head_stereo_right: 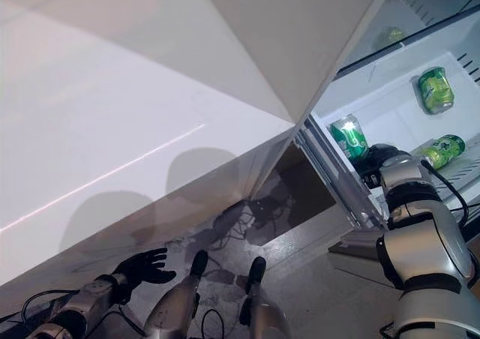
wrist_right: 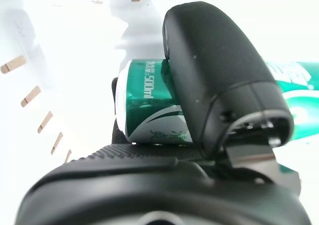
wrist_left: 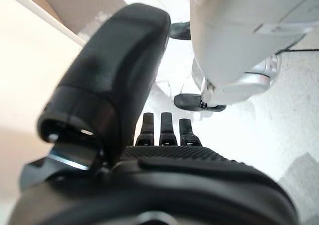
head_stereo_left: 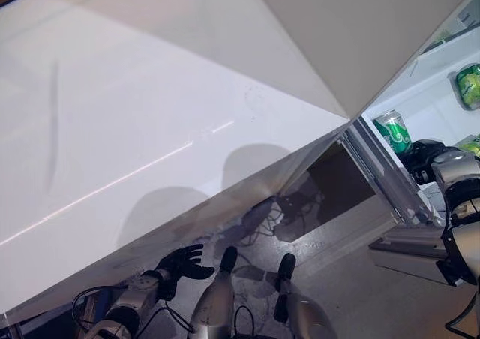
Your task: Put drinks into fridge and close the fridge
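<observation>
My right hand point(head_stereo_right: 379, 163) is shut on a green can point(head_stereo_right: 349, 138) and holds it at the left side of the fridge's open white drawer point(head_stereo_right: 390, 106). In the right wrist view the thumb point(wrist_right: 219, 75) lies over the can point(wrist_right: 149, 110), which rests against the palm. The can also shows in the left eye view point(head_stereo_left: 393, 130). Other green cans point(head_stereo_right: 435, 89) lie further into the drawer, one point(head_stereo_right: 441, 150) just beyond my right hand. My left hand point(head_stereo_left: 182, 262) hangs low near the floor, open and empty, with straight fingers point(wrist_left: 162, 128).
The fridge's large white body spans the left and middle, above my left hand. Its lower edge ends near the fridge's front corner point(head_stereo_right: 300, 133). Grey floor point(head_stereo_right: 315, 279) lies below.
</observation>
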Motion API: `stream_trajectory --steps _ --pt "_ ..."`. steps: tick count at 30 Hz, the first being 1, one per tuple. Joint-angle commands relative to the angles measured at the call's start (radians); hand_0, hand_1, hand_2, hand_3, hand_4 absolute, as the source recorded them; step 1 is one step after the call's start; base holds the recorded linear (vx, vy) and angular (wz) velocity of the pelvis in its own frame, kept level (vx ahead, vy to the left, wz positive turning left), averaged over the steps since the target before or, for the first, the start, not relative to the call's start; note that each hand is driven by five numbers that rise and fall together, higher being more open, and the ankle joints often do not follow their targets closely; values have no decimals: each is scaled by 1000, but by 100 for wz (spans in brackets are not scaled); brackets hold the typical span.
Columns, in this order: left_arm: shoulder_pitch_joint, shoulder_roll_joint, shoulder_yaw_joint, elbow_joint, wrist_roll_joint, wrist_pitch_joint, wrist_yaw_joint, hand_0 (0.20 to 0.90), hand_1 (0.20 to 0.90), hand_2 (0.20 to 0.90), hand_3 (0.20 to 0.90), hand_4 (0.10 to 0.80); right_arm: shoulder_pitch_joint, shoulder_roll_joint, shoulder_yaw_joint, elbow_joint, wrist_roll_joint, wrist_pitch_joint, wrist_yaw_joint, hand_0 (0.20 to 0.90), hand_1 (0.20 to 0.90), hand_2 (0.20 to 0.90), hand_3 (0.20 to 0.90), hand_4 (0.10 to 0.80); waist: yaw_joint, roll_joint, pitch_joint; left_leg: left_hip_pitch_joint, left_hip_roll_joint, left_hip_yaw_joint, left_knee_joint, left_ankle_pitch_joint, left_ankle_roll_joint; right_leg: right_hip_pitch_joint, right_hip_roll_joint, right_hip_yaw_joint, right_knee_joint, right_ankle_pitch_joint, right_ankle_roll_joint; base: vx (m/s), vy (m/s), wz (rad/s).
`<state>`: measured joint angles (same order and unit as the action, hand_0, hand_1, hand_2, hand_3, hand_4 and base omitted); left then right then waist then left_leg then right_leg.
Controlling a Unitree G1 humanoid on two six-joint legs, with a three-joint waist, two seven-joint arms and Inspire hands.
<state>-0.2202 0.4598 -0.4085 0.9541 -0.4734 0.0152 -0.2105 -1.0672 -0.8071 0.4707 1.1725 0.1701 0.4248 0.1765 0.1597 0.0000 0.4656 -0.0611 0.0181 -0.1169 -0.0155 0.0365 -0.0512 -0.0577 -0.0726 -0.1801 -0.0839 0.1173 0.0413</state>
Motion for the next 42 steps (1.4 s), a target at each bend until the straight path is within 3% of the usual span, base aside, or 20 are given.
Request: stream_trajectory --steps 1,2,3,5,12,15,18,22,28,35,39,42 --pt "16 -12 8 -6 -7 -30 -6 900 900 900 900 800 -172 -142 106 0 -107 -49 -3 342 342 342 249 149 1 -2 -33 -90 -63 11 41 10 70 -59 19 45 131 -73 -20 -43 39 -3" --pt "18 -12 16 -8 -16 -32 -10 900 900 900 900 800 -175 -143 113 4 -114 -53 2 545 545 545 485 385 2 0 -31 -92 -63 12 41 11 69 -60 19 45 132 -73 -20 -38 27 -3" --pt "18 -12 21 -10 -18 -35 -13 900 900 900 900 800 -176 -144 118 1 -114 -51 5 564 564 564 507 407 2 1 -30 -93 -63 13 42 11 68 -61 18 44 132 -73 -20 -36 20 -3" --pt "17 -18 25 -22 -23 -36 -15 900 900 900 900 800 -174 -142 119 -3 -133 -46 14 900 900 900 900 800 2 4 -29 -94 -63 15 42 12 67 -64 17 44 134 -73 -20 -34 20 -1" --pt "18 -35 9 -64 -23 -45 -23 900 900 900 900 800 -179 -134 127 -6 -140 -37 32 900 900 900 900 800 4 8 -31 -91 -64 17 40 14 65 -63 16 43 137 -73 -21 -27 13 -3" --pt "23 -36 9 -71 -18 -42 -18 900 900 900 900 800 -175 -135 103 -47 -48 -65 -28 900 900 900 900 800 -3 8 -36 -80 -61 20 35 13 64 -59 18 46 139 -74 -21 -16 29 -4" --pt "44 -38 20 -67 -8 -41 -6 900 900 900 900 800 -150 -144 42 -185 107 -97 -162 900 900 900 900 800 -19 1 -47 -64 -54 29 26 10 61 -53 22 54 142 -78 -21 0 44 -4" --pt "103 -48 64 -40 14 -55 16 900 900 900 900 800 -23 -180 -151 -506 312 -275 -417 900 900 900 900 800 -68 -21 -76 -34 -45 50 15 -1 61 -42 31 77 143 -82 -18 30 53 -8" --pt "143 -87 120 44 45 -59 32 900 900 900 900 800 290 -170 -494 -806 380 -465 -541 900 900 900 900 800 -133 -45 -144 17 -45 85 13 -26 66 -8 36 119 131 -86 -11 59 56 -12" --pt "155 -110 119 95 87 -56 36 900 900 900 900 800 458 -141 -653 -835 466 -591 -634 900 900 900 900 800 -163 -55 -218 66 -47 115 -1 -45 71 25 35 152 112 -81 5 32 13 -18" --pt "156 -120 104 104 106 -52 32 900 900 900 900 800 504 -63 -721 -795 605 -703 -727 900 900 900 900 800 -168 -51 -251 86 -46 142 23 -68 77 45 24 157 120 -88 9 63 -13 -29" --pt "138 -130 82 98 125 -35 34 900 900 900 900 800 518 15 -736 -758 666 -734 -753 900 900 900 900 800 -165 -53 -245 72 -56 160 158 -125 87 52 -1 150 178 -110 -3 62 -46 -10"
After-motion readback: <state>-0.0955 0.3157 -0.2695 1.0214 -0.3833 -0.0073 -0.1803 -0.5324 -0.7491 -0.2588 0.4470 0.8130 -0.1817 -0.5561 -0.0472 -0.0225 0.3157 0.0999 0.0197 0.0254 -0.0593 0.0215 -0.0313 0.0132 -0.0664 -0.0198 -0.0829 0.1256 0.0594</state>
